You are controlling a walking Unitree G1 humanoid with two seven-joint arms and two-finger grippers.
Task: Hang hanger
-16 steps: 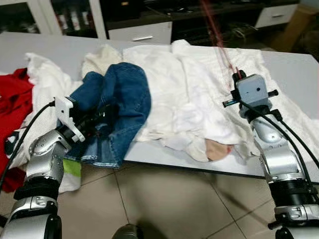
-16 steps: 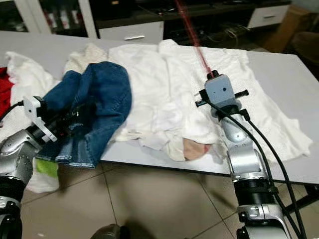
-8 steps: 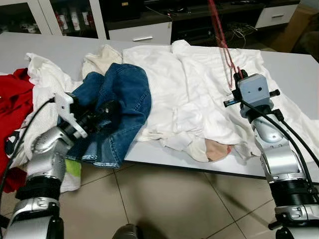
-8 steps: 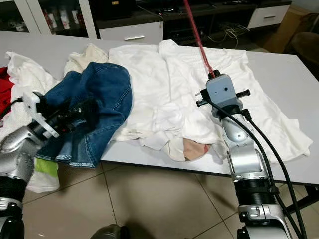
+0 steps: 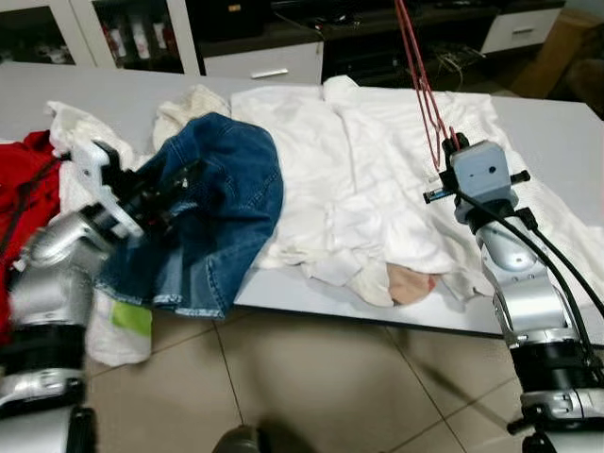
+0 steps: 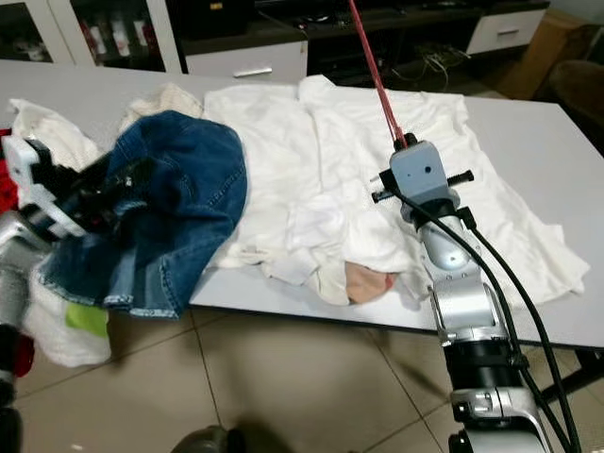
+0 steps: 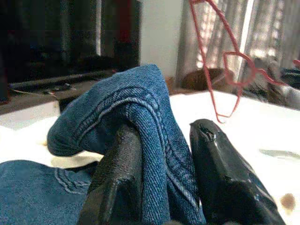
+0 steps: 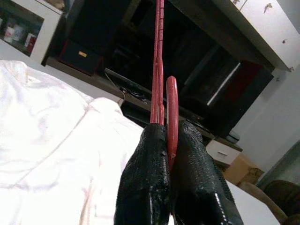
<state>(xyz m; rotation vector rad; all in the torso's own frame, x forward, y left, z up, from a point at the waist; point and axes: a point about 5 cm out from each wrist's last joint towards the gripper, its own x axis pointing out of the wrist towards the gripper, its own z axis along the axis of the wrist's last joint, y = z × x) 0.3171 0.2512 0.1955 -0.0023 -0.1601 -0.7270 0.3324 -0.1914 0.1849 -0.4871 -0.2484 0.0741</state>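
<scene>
While heaped with white garments (image 5: 359, 179), grey bench (image 5: 557, 132); right tool (image 8: 169, 140) pinching red hanger (image 8: 159, 61) upright at 3 o'clock; left tool (image 7: 164, 154) clamping blue jeans (image 5: 222, 203) at 9 o'clock.

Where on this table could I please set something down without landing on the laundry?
Bare table lies right of the white garment, beyond the right gripper holding the red hanger, and along the far-left edge. The left is crowded: jeans in the left gripper, red cloth.

Even indoor light, left edge blurred
</scene>
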